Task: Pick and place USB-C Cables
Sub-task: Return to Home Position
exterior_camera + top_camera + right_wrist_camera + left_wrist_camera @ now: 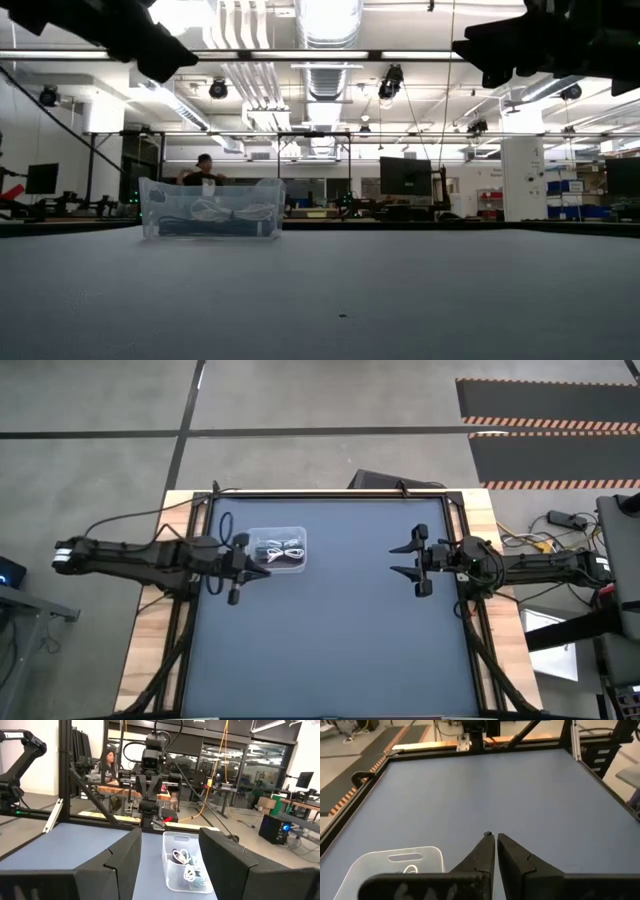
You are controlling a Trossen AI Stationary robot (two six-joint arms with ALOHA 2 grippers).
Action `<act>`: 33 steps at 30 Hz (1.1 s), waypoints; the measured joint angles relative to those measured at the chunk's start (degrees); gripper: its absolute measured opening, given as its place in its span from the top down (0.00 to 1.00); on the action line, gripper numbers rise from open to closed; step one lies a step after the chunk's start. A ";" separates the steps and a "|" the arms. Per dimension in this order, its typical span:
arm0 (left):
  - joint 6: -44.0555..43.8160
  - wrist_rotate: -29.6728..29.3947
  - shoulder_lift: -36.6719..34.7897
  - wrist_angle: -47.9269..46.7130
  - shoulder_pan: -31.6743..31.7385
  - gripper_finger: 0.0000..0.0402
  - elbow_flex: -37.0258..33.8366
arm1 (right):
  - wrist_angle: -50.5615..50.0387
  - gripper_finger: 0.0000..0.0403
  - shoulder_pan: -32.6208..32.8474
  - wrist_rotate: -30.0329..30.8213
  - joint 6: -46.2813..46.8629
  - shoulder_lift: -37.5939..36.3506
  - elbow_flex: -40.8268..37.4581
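Note:
A clear plastic box point(283, 534) stands on the blue table's far left part. Inside lie the USB-C cables: white loops point(289, 548) and a darker bundle point(264, 550); the right wrist view shows the white cables point(188, 869) and a dark one point(177, 854). My left gripper point(493, 836) is shut and empty, raised just by the box's near side point(390, 862). My right gripper point(170, 852) hovers open over the table's right part point(402, 560), facing the box point(186, 840) from well away.
A black frame point(330, 495) runs along the table's far edge, with wooden strips at both sides. The blue surface point(340, 640) stretches between the grippers and toward the near edge. A person point(203, 170) sits in the room behind the table.

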 joint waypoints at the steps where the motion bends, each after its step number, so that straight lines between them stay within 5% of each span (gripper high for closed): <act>1: -0.04 0.00 -1.10 0.26 0.00 0.99 -0.73 | -0.04 0.52 0.00 -0.01 -0.30 0.00 0.00; 9: -0.44 0.35 -8.35 1.89 0.02 0.99 -5.59 | -0.95 0.54 0.00 0.35 -1.45 0.00 0.00; 21: -1.67 0.33 -18.85 2.00 0.02 0.99 -12.01 | -2.69 0.72 0.00 1.36 -3.12 -0.02 -0.02; 33: -3.07 0.28 -30.50 1.72 0.02 0.99 -18.35 | -3.75 0.80 0.01 1.43 -4.01 -0.30 -1.33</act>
